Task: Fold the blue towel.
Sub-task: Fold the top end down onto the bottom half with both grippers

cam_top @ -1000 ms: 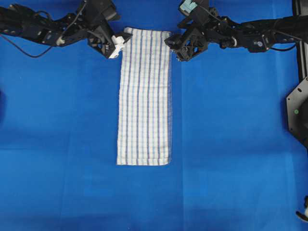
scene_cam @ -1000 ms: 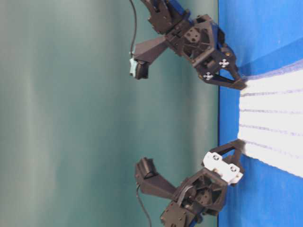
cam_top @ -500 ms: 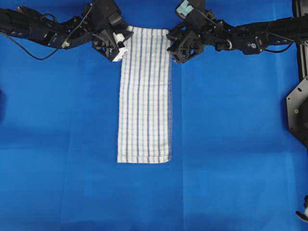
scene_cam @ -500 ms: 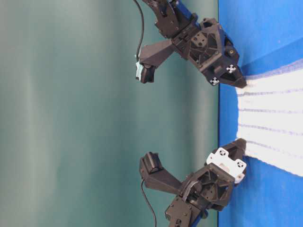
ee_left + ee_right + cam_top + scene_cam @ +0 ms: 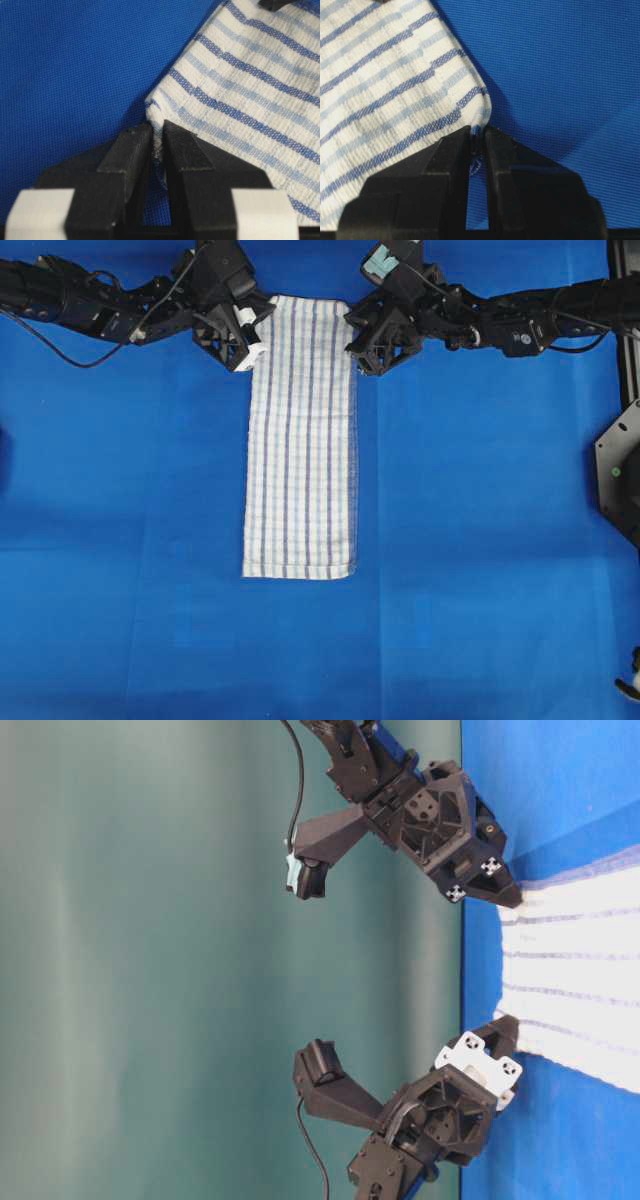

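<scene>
The left tool [image 5: 156, 142] and right tool [image 5: 477, 145] are each pinched nearly closed on a far corner of the blue-striped towel [image 5: 300, 440], which lies flat lengthwise on the blue-covered tabletop [image 5: 480, 540].

Overhead view straight down, table-level view seemingly turned sideways, wrist views close, all sharing the towel [image 5: 300, 440] end.

A table draped in plain solid-blue woven cloth [image 5: 480, 540] carries a long, narrow white rectangular towel with thin dark-blue and pale-blue stripes [image 5: 300, 440], lying flat and straight from the far edge toward the middle.
</scene>
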You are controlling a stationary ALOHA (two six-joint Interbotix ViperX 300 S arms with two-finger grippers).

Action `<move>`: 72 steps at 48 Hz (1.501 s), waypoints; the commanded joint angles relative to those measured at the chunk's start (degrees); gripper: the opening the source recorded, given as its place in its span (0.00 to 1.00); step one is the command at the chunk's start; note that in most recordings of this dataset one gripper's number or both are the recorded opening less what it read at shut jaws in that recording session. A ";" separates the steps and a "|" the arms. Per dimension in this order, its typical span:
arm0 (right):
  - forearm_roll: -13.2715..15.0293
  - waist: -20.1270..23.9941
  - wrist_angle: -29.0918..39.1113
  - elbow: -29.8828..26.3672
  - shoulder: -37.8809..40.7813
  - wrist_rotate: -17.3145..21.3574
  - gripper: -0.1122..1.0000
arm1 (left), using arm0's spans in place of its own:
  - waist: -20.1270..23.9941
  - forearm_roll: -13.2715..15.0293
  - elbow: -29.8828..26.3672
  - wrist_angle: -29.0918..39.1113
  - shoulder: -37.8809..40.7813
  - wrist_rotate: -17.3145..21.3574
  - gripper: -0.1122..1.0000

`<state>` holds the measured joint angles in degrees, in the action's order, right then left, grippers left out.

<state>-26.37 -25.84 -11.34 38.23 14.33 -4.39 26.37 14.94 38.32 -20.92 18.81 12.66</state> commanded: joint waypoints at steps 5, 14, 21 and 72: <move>0.44 0.26 0.44 -0.70 -4.66 -0.26 0.19 | 0.26 0.00 0.09 -0.26 -5.19 0.09 0.15; 0.79 0.26 1.05 -0.79 -5.71 -0.26 0.19 | 0.00 0.09 1.05 -0.26 -6.50 0.09 0.15; 0.79 0.44 1.76 -0.35 -6.33 -0.26 0.19 | -0.97 0.09 1.67 -0.26 -6.94 0.00 0.15; -10.72 28.65 -1.67 9.76 -20.13 0.35 0.19 | -31.73 0.35 11.43 -1.76 -20.39 -11.78 0.15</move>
<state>-36.21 1.23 -11.87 48.34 -4.48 -4.04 -3.60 15.29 50.19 -22.15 -0.62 1.14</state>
